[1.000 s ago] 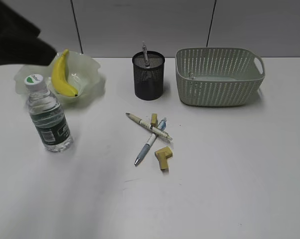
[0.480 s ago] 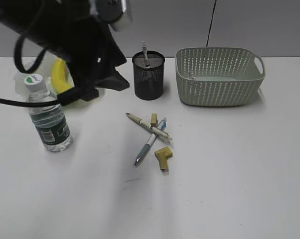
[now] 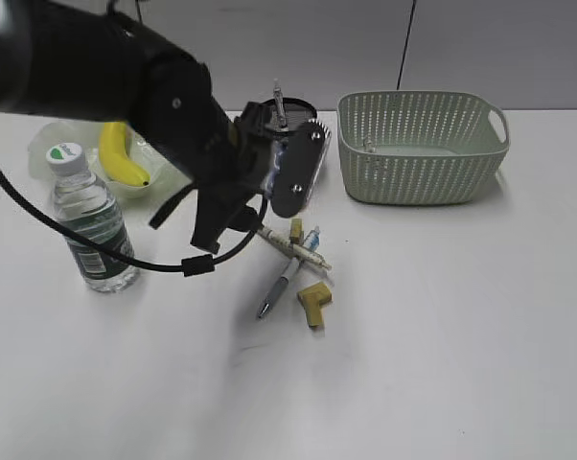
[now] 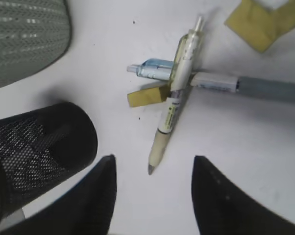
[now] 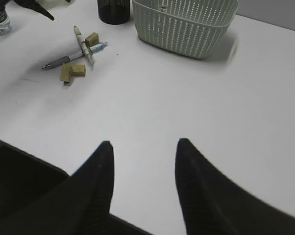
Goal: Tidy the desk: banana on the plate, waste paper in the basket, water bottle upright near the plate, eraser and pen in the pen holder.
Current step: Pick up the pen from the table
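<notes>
banana (image 3: pixel 119 158) in plate (image 3: pixel 49 142) — pen holder (image 3: pixel 298 113) half-hidden

Table (image 3: pixel 442 364): smooth white top, faint sheen. Pen holder (image 4: pixel 35 152), lower left of my left wrist view: black metal mesh, matt. Basket (image 3: pixel 421 144): pale green plastic, perforated weave walls, satin. Water bottle (image 3: pixel 90 222): clear glossy plastic, dark printed label, white cap. Plate (image 3: pixel 164 153): translucent pale-green glass, wavy rim. Banana (image 3: pixel 119 156): smooth yellow skin. Cream pen (image 4: pixel 174 100): glossy plastic barrel. Second pen (image 4: pixel 226 83): clear bluish plastic, grey rubbery grip. Erasers (image 3: pixel 313 303): dull yellow, matt. My left pincer (image 4: pixel 152 196): black, matt fingers.
</notes>
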`<action>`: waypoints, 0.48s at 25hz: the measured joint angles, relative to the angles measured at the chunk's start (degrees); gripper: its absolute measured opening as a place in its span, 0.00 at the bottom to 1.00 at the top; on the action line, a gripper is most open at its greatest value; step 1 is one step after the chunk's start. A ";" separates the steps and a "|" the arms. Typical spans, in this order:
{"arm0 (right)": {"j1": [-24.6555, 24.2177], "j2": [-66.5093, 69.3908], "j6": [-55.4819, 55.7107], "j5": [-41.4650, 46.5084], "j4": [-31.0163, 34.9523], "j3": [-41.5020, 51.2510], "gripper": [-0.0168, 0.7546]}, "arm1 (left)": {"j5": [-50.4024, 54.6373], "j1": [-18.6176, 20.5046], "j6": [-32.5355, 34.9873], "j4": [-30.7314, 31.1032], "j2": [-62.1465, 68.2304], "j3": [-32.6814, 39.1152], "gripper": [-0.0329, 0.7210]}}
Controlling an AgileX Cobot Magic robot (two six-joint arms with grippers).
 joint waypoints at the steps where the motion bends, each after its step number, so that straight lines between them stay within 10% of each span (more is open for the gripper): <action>1: 0.00 0.00 0.00 0.00 0.00 0.00 0.46 | -1.36 0.00 0.05 0.77 1.10 0.00 0.54; 12: 0.00 0.00 0.00 -0.06 0.00 0.00 0.46 | -6.89 -0.11 0.05 3.10 7.83 -0.09 0.47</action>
